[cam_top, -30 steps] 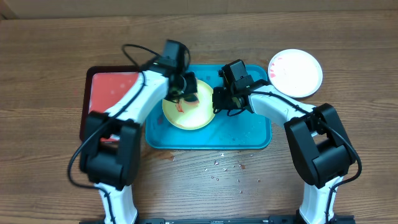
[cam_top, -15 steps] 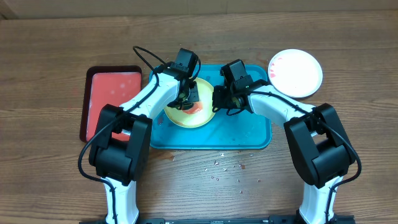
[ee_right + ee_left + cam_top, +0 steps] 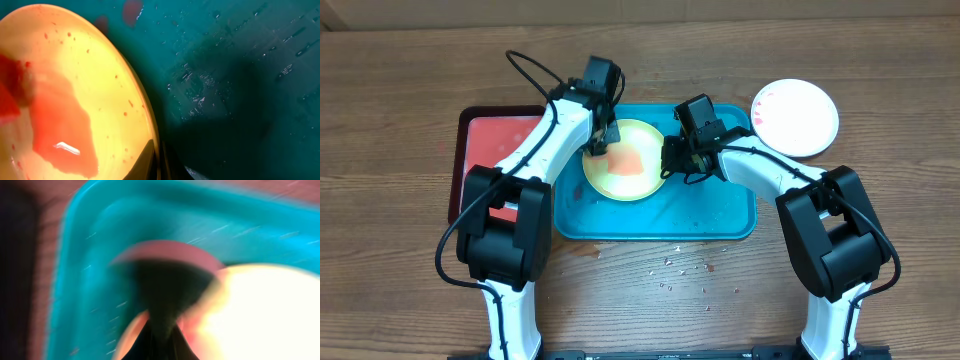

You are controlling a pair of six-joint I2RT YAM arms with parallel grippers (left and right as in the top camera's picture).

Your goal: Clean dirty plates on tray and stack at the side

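Yellow-green plate [image 3: 638,183] rim at right hand [image 3: 668,166]

Left wrist view blurring badly, tray [image 3: 80,255] and yellow-green plate [image 3: 265,315] smearing together, left gripper [image 3: 605,145] jaws hiding beneath its wrist overhead, plate running off right wrist frame

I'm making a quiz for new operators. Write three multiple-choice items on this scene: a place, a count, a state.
1. Where is the white plate relative to the blue tray? A) inside it B) on the table to its right C) under it
2. How many plates show from overhead? A) one B) four C) two
3. The yellow plate on the tray is: A) smeared red B) wiped clean C) upside down
Answers: 1 B, it rests on wood beside the tray's far right corner. 2 C, one white, one yellow. 3 A, a red smear covers its middle.
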